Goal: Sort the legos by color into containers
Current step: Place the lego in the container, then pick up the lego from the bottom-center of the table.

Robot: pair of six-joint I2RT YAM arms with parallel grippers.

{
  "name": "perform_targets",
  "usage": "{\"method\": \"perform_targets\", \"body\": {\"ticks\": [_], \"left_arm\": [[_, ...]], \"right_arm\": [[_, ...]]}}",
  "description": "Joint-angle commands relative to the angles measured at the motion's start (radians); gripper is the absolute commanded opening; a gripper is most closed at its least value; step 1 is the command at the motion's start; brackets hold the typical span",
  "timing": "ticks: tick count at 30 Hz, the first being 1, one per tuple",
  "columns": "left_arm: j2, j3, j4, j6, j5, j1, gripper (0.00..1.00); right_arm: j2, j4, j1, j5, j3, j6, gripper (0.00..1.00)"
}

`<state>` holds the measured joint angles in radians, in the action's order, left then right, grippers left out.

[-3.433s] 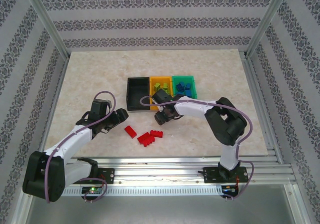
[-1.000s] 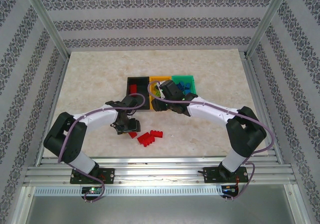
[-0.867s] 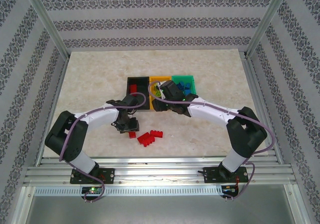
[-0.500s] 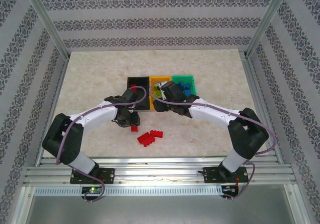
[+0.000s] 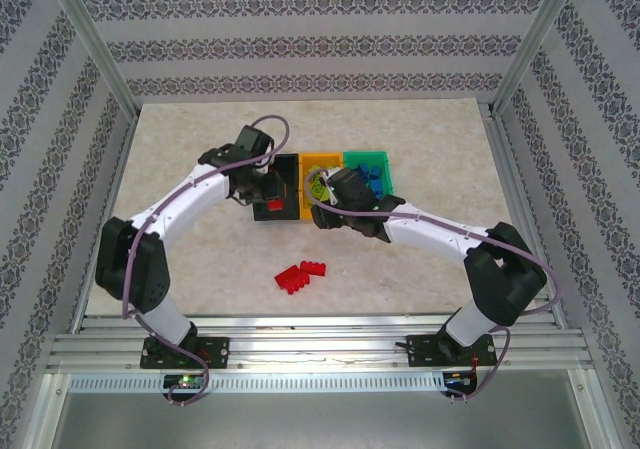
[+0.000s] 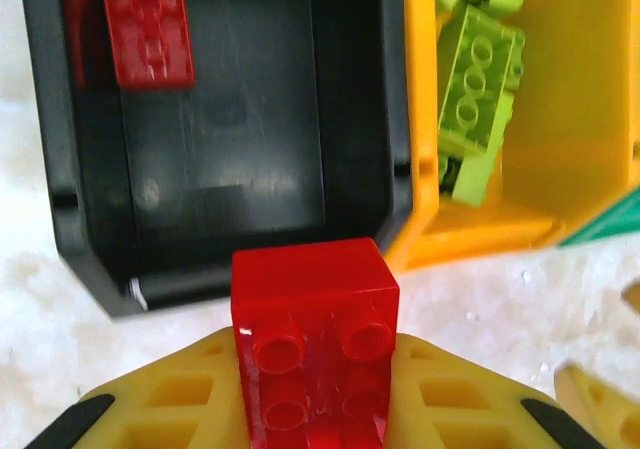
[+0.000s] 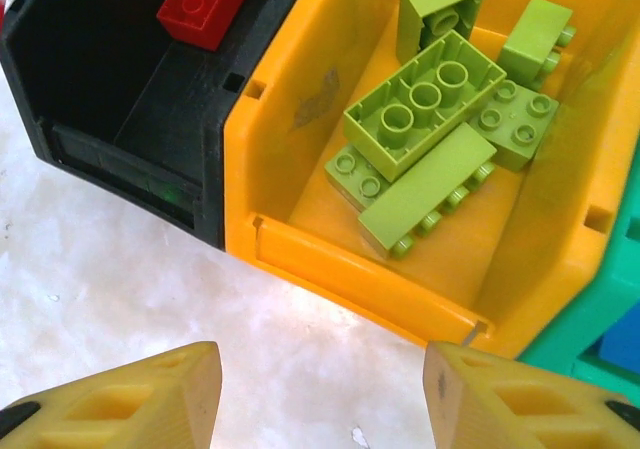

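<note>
Left end effector [image 6: 315,419] pinches a red lego [image 6: 312,304] — the black bin [image 6: 205,274] lies just ahead of it, another red brick [image 6: 145,29] inside. Right end effector [image 7: 320,394] stands spread, empty — the orange bin [image 7: 350,284] of lime legos [image 7: 425,104] is just ahead.

Overhead camera looks down; close wrist cameras share the black bin [image 6: 230,119].

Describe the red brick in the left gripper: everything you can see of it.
The red brick is glossy plastic, blocky, with four round studs showing on the face turned to the wrist camera. The left gripper is shut on it, yellow fingers pressing its two sides. It is held over the near end of the black bin, touching nothing else.
</note>
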<state>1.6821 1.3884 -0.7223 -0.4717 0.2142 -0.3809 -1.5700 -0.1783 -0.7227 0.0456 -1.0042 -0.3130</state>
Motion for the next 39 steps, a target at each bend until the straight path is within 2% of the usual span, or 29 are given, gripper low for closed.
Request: {"method": "perform_targets", "body": {"ticks": [1, 4, 10, 12, 15, 18, 21, 26, 36, 39], "left_arm": [[0.082, 0.087, -0.075, 0.091, 0.051, 0.044, 0.22], [0.168, 0.185, -0.096, 0.124, 0.081, 0.075, 0.23], [0.318, 0.351, -0.138, 0.146, 0.096, 0.097, 0.35], [0.349, 0.384, -0.15, 0.145, 0.096, 0.097, 0.42], [0.364, 0.406, -0.155, 0.142, 0.098, 0.096, 0.55], [0.353, 0.41, -0.153, 0.139, 0.093, 0.097, 0.6], [0.319, 0.391, -0.137, 0.134, 0.089, 0.096, 0.61], [0.217, 0.264, -0.037, 0.115, 0.092, 0.096, 0.61], [-0.089, -0.198, 0.28, 0.052, 0.075, 0.096, 0.6], [-0.16, -0.301, 0.332, 0.033, 0.121, 0.097, 0.61]], "right_arm": [[0.057, 0.004, -0.002, 0.037, 0.027, -0.02, 0.56], [0.09, 0.001, -0.003, 0.037, 0.054, -0.03, 0.56], [0.153, -0.007, -0.014, 0.055, 0.115, -0.062, 0.56], [0.173, -0.009, -0.014, 0.062, 0.137, -0.072, 0.56], [0.199, -0.019, -0.015, 0.07, 0.158, -0.076, 0.56], [0.214, -0.027, -0.013, 0.075, 0.171, -0.079, 0.57], [0.218, -0.035, -0.014, 0.065, 0.171, -0.081, 0.57], [0.204, -0.031, -0.018, 0.039, 0.173, -0.079, 0.57], [0.098, -0.071, -0.087, -0.103, 0.143, 0.037, 0.57], [0.057, -0.108, -0.102, -0.14, 0.12, 0.076, 0.57]]}}
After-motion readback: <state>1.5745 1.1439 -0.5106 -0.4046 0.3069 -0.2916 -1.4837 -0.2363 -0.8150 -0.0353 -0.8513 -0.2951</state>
